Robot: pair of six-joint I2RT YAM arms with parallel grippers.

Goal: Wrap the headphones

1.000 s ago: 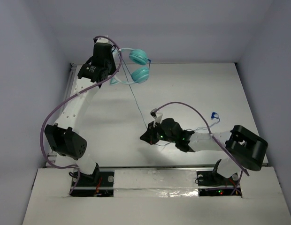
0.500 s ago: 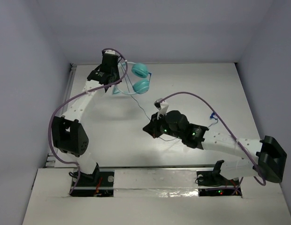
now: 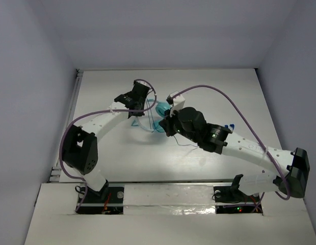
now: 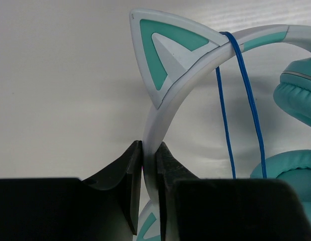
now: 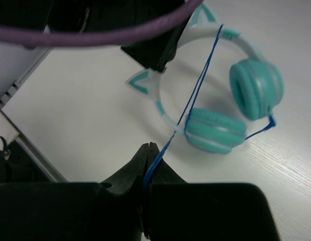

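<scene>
The headphones (image 3: 159, 111) have two teal ear cups and a pale headband with cat ears. They sit at mid table between both grippers. My left gripper (image 3: 143, 108) is shut on the headband (image 4: 171, 93), pinching it between its jaws (image 4: 149, 150). My right gripper (image 3: 166, 124) is shut on the thin blue cord (image 5: 199, 86), just near of the ear cups (image 5: 215, 129). The cord runs from my right gripper's jaws (image 5: 149, 150) up over the headband, and two strands of the cord (image 4: 246, 100) hang across the headband. The blue plug (image 3: 230, 125) lies on the table to the right.
Purple arm cables (image 3: 219, 104) arch over both arms, and one cable (image 5: 95, 35) crosses the top of the right wrist view. The white table (image 3: 117, 148) is walled at the back and sides, with a rail (image 3: 74, 102) along its left edge.
My left gripper has carried the headphones from the far back left down toward the middle. My right gripper has moved up to meet them, still holding the cord.
</scene>
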